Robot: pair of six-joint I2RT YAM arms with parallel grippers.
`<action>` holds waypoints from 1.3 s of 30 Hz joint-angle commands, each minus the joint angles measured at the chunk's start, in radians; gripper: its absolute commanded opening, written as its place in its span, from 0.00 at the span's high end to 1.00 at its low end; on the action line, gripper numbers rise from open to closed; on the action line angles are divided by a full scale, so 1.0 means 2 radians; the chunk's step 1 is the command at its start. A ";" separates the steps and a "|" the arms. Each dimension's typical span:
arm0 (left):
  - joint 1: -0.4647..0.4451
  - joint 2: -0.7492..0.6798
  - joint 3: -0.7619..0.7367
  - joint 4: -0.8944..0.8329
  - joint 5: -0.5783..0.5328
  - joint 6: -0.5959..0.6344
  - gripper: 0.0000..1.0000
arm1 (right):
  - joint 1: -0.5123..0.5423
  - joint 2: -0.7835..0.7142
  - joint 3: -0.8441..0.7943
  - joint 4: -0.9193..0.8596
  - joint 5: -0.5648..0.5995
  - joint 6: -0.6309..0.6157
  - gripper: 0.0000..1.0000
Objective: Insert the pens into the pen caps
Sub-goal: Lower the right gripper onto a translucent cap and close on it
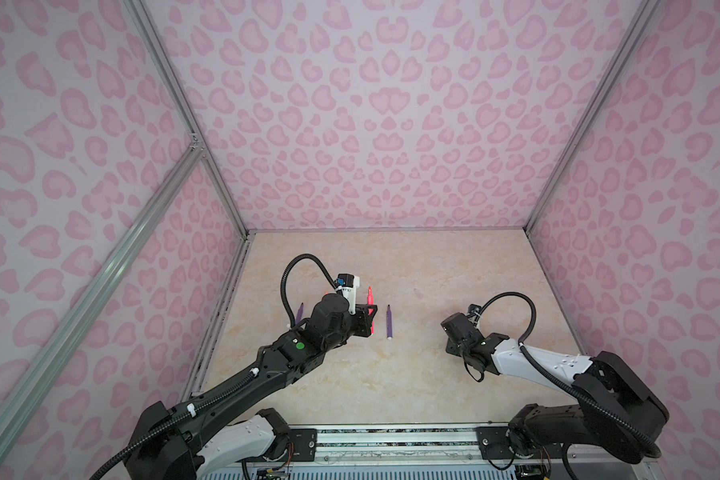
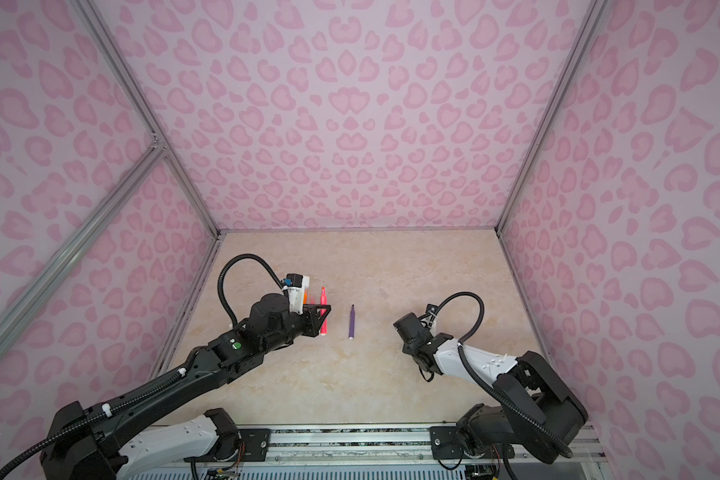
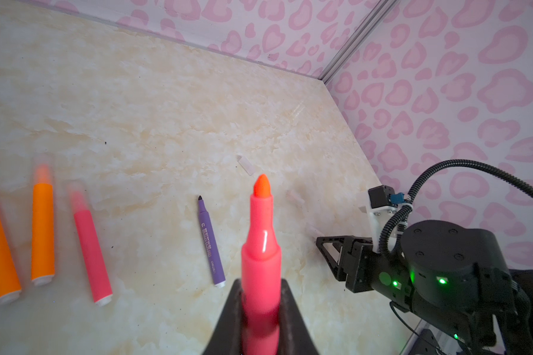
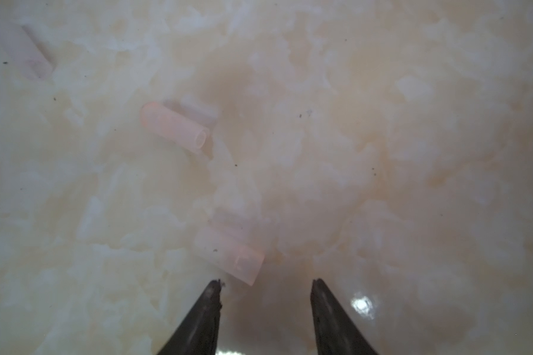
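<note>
Grip check, left gripper [image 3: 260, 287]: jaws clamped on the barrel of a pink-red pen [image 3: 260, 246]. Its orange-red tip sticks out past the fingers, uncapped. In both top views we see this pen held over the table [image 1: 391, 386], left of centre, its tip toward the back wall.

Right gripper [image 4: 266, 282]: jaws stand partly apart, with nothing between them. It points down at the table on the right side. In the right wrist view the nearest cap [image 4: 228, 252] lies flat just ahead of the fingertips, closer to one finger. We cannot tell whether it touches. A second cap [image 4: 174, 129] lies farther out, with its open end toward the camera. A third cap [image 4: 28, 52] is blurred near the edge of that view.

Loose on the table: a purple pen [image 1: 389, 322], uncapped, dark tip toward the back wall, lying between the two grippers. In the left wrist view two orange pens [image 3: 42, 230] and a second pink-red pen [image 3: 90, 246] lie side by side. Each seems to wear a clear cap over its tip, but blur leaves us unsure. Another purple pen [image 1: 299, 312] shows partly behind the left arm in a top view; we cannot tell whether it is capped.
</note>
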 commanded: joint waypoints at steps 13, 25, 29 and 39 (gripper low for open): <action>0.001 -0.008 0.000 0.014 0.000 0.003 0.98 | -0.028 0.030 0.022 0.011 -0.032 -0.064 0.41; 0.001 -0.008 0.000 0.015 -0.001 0.004 0.98 | -0.029 0.063 0.034 0.019 -0.025 -0.080 0.44; 0.001 -0.008 0.000 0.015 -0.001 0.004 0.98 | -0.039 0.075 0.037 0.014 -0.019 -0.076 0.52; 0.001 -0.009 0.000 0.016 0.000 0.004 0.98 | -0.045 0.078 0.035 0.021 -0.023 -0.074 0.59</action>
